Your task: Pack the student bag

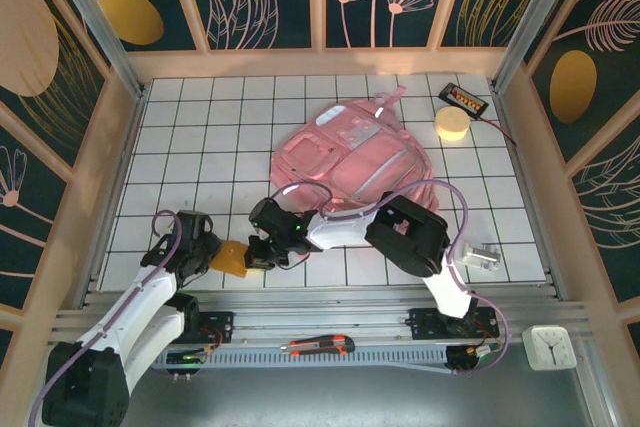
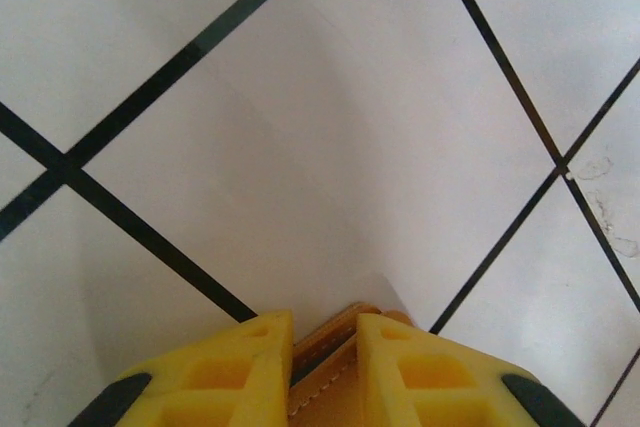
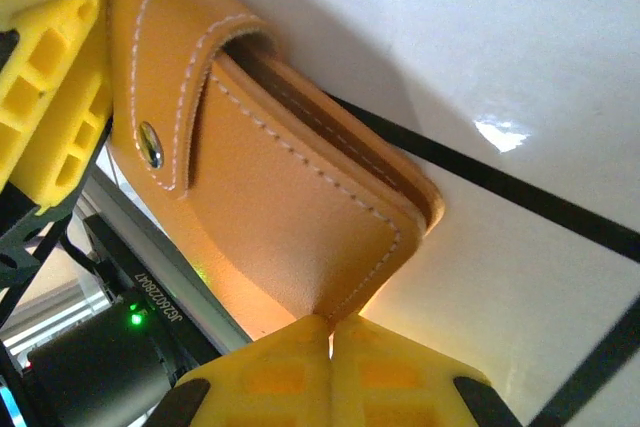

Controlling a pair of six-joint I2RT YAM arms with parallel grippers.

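Note:
The student bag (image 1: 350,162), a large pink backpack, lies flat in the middle of the table. In front of it, near the front edge, a tan leather pouch (image 1: 231,258) with white stitching and a snap flap is between both arms. My left gripper (image 1: 212,249) is partly open at one end of it; its yellow fingers (image 2: 235,367) stand apart at the pouch edge (image 2: 325,382). My right gripper (image 3: 330,325) is shut on a corner of the pouch (image 3: 270,217) from the other side. In the right wrist view a left gripper's finger (image 3: 45,97) shows at upper left.
A pale yellow roll (image 1: 451,125) and a black device (image 1: 464,99) sit at the back right. A small clear clip (image 1: 480,257) lies front right. A red-and-black cutter (image 1: 318,347) rests on the rail in front, and a white clock (image 1: 548,347) stands beyond the table's right corner.

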